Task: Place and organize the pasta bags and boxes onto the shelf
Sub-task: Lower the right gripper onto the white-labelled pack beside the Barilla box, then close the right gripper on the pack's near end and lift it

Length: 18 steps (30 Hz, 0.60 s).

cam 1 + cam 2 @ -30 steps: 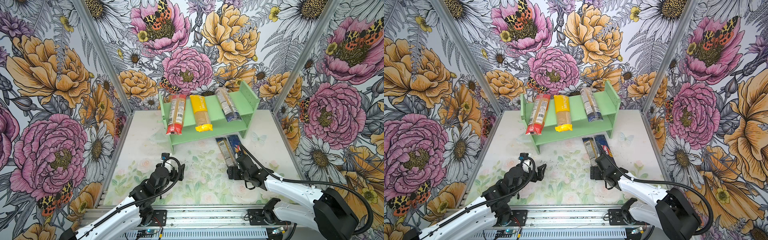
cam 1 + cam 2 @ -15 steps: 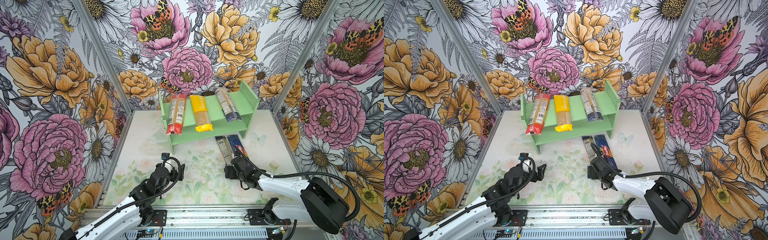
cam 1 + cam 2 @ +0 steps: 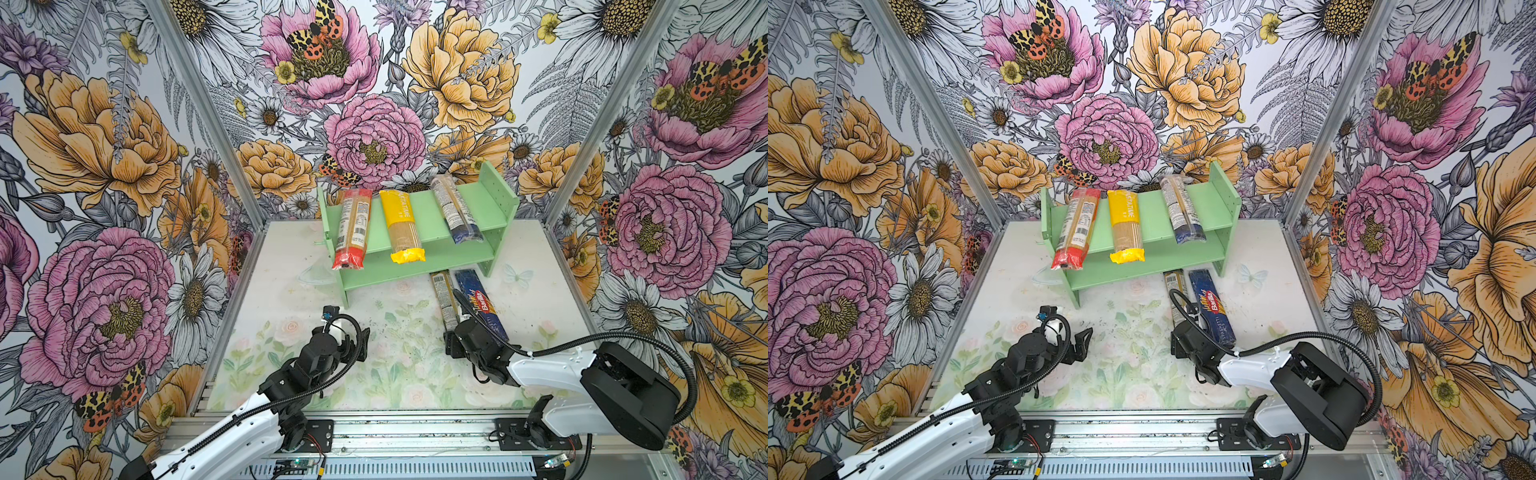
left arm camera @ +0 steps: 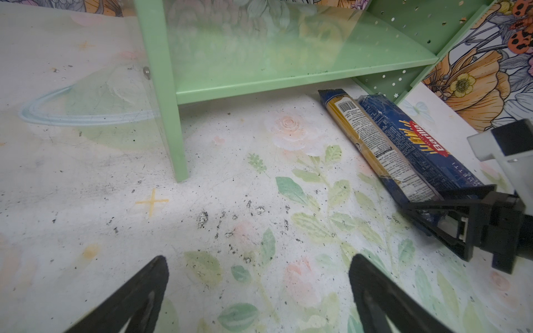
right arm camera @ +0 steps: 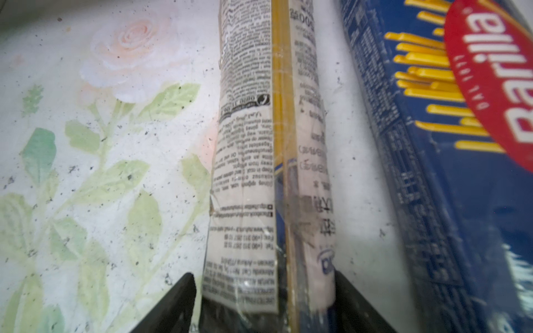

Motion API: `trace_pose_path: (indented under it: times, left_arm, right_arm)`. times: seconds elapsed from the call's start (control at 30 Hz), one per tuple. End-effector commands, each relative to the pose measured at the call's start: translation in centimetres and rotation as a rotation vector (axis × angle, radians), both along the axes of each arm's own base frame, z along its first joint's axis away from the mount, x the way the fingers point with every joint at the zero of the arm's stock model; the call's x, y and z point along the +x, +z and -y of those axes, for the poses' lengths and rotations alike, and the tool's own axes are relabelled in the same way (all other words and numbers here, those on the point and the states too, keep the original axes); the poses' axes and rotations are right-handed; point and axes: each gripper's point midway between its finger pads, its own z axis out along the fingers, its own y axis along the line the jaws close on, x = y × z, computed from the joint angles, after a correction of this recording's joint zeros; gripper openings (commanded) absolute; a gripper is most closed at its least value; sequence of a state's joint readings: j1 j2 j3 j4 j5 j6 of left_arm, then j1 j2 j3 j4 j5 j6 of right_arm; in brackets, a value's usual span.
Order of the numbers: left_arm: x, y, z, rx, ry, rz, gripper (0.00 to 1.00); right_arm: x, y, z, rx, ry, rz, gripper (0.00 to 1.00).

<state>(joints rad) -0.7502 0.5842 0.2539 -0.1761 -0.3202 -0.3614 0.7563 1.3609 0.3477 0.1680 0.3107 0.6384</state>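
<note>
In both top views the mint-green shelf point(image 3: 449, 259) stands at the back of the flowered desk point(image 3: 291, 299). Three spaghetti packs lie across its upper tier, their ends hanging over the front edge. A red-ended bag point(image 3: 351, 232) is at the left, a yellow bag point(image 3: 401, 228) in the middle and a shelved blue-ended bag point(image 3: 455, 212) at the right. On the desk, in front of the shelf's right leg, a loose blue-ended bag point(image 3: 444, 301) lies beside the dark blue Barilla box point(image 3: 480, 301). Both point toward the shelf. The right claw point(image 3: 451, 345) sits low at the loose bag's near end, its fingers hidden under the wrist. The left claw point(image 3: 1081, 338) hangs over bare desk, well apart from every pack.

From the left wrist, that claw's black fingers point(image 4: 138, 297) stand wide apart, gripping nothing. Off to the side, the right claw straddles the loose bag's near end.

From the right wrist, the loose bag runs straight between the fingers point(image 5: 354, 305), one on each side, close against the wrapper. I cannot tell whether they pinch it. The Barilla box lies alongside, with a strip of desk between.
</note>
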Motion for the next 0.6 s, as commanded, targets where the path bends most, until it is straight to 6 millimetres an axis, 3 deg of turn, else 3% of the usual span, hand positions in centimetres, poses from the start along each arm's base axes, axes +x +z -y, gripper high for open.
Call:
trace_pose_path:
  times: [0.0, 0.13, 0.27, 0.37, 0.57]
  left_arm:
    - [0.20, 0.82, 0.27, -0.033, -0.003, 0.012, 0.99]
    - [0.19, 0.84, 0.30, -0.034, -0.004, 0.012, 0.99]
    - [0.19, 0.82, 0.30, -0.033, -0.005, 0.012, 0.99]
    - [0.20, 0.83, 0.30, -0.034, -0.004, 0.012, 0.99]
    - [0.21, 0.85, 0.28, -0.033, -0.003, 0.012, 0.99]
  right_arm:
    - [-2.33, -2.76, 0.72, -0.025, 0.034, -0.092, 0.74]
    - [-2.51, -2.85, 1.24, -0.035, 0.032, -0.072, 0.80]
    - [-2.49, -2.77, 1.27, -0.019, 0.036, -0.048, 0.79]
    - [-2.54, -2.92, 1.10, -0.016, 0.045, -0.049, 0.70]
    - [-2.70, -3.12, 0.65, -0.004, 0.070, -0.053, 0.41]
